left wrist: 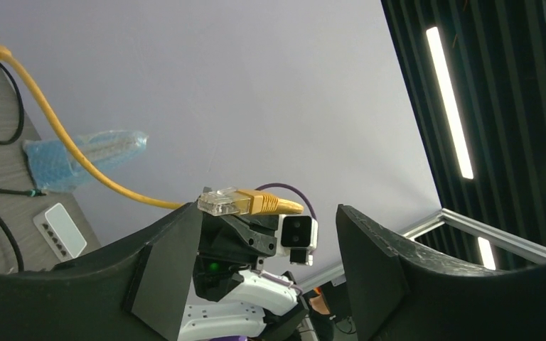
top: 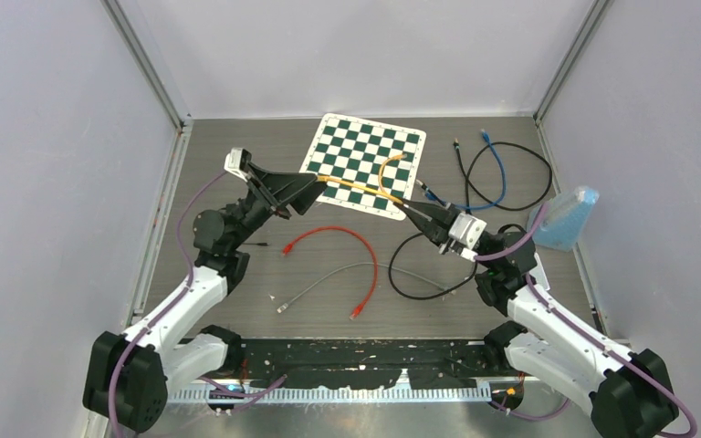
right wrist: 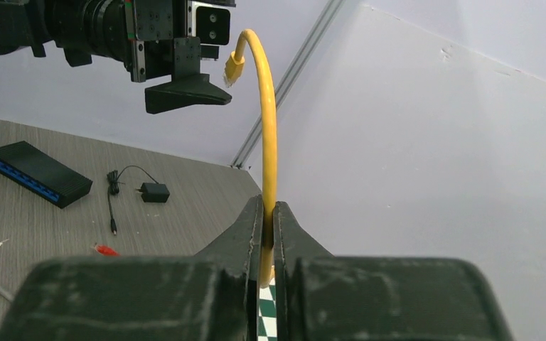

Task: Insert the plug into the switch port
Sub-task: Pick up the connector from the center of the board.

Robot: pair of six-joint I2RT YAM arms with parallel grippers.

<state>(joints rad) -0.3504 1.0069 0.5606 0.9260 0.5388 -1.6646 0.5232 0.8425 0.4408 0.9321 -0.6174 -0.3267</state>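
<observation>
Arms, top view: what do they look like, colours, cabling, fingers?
Left arm and right arm match: black bases and joint housings, white link shells, a purple cable running along each. A white camera block sits at each wrist. Fingers are matte black wedges tapering to narrow tips, edges slightly scuffed.

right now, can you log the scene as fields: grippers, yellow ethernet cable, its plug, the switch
right gripper: shut on yellow ethernet cable, held above the grey table
left gripper: open, clear-tipped plug by one fingertip, reaching into the gap, not clamped
switch: black box-shaped switch with blue ports, flat on the table, apart from both grippers
plug in port: not yet
</observation>
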